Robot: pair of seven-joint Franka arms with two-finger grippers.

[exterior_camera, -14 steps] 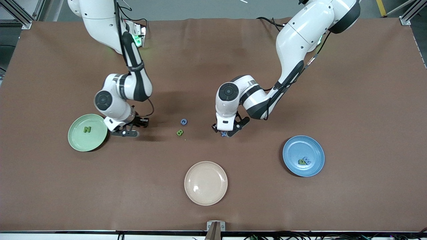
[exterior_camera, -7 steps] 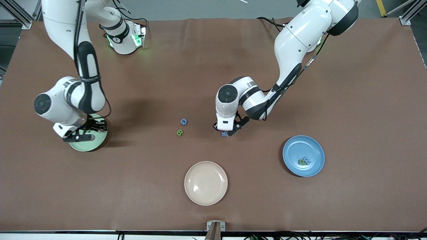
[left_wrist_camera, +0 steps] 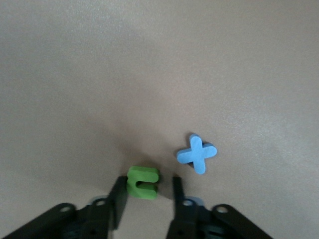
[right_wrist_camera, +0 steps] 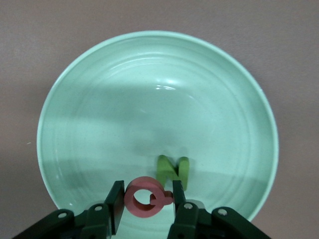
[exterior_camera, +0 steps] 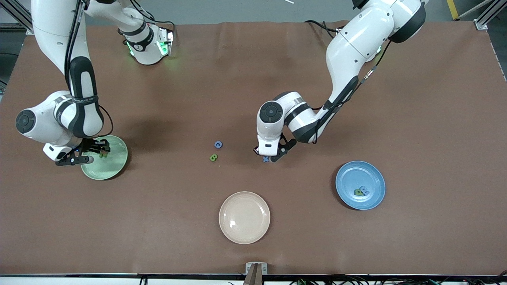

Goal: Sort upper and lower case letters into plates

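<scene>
Over the pale green plate (exterior_camera: pixel 113 166) (right_wrist_camera: pixel 149 89) hangs my right gripper (exterior_camera: pixel 95 152) (right_wrist_camera: pixel 148 196), shut on a pink letter Q (right_wrist_camera: pixel 145 197). A green N (right_wrist_camera: pixel 173 171) lies in that plate just past the Q. My left gripper (exterior_camera: pixel 270 157) (left_wrist_camera: pixel 148 186) is down at the table's middle, its jaws open around a small green letter c (left_wrist_camera: pixel 143 181); one finger (left_wrist_camera: pixel 119 199) touches it and a gap shows at the other. A blue x (left_wrist_camera: pixel 197 153) (exterior_camera: pixel 265 159) lies beside it. The blue plate (exterior_camera: pixel 352 174) holds a green and a blue letter (exterior_camera: pixel 361 192).
A blue letter (exterior_camera: pixel 218 145) and a green B (exterior_camera: pixel 213 157) lie on the brown mat toward the right arm's end from my left gripper. A cream-beige plate (exterior_camera: pixel 244 233) sits nearest the front camera, with nothing in it.
My right arm swung toward its end of the table, carrying the pink Q from beside the green plate to over it. My left gripper stayed in place while its fingers closed in.
</scene>
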